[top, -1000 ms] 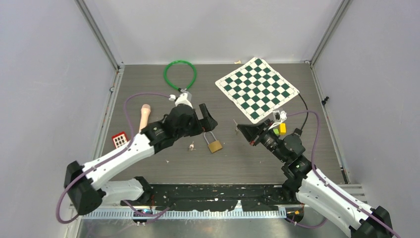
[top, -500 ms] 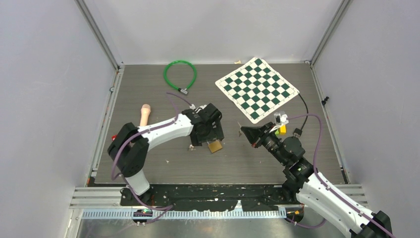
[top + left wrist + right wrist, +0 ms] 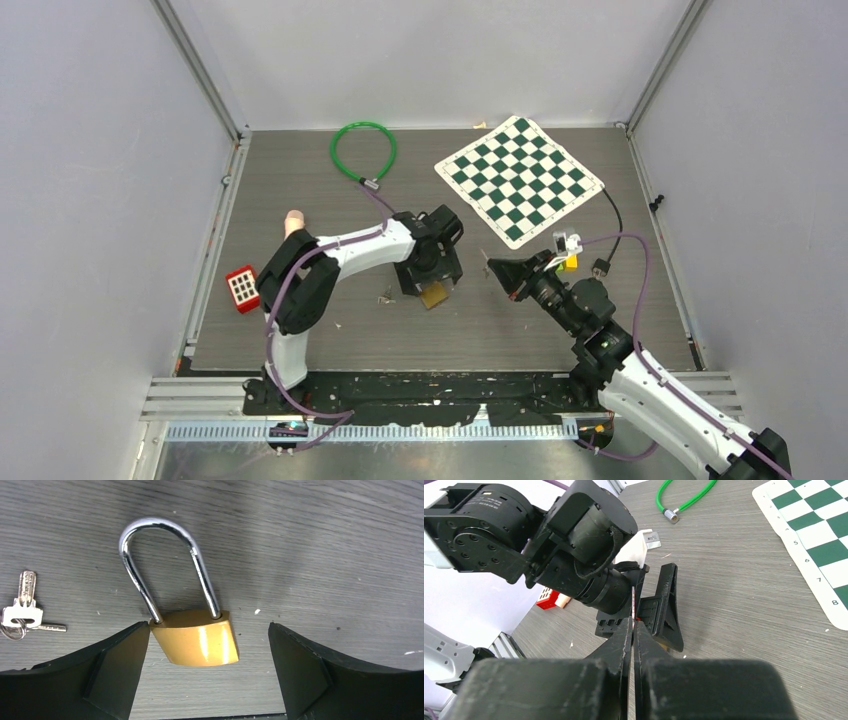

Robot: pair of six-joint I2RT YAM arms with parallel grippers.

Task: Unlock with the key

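Padlock point(image 3: 195, 642): brass body, curved steel shackle, within spread left hand point(image 3: 208, 630); right hand point(image 3: 632, 625) pressed together.

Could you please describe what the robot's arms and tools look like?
The left arm and right arm have white shells with black joints; a purple cable runs along each. The left tool and right tool have matte black, wedge-shaped fingers.
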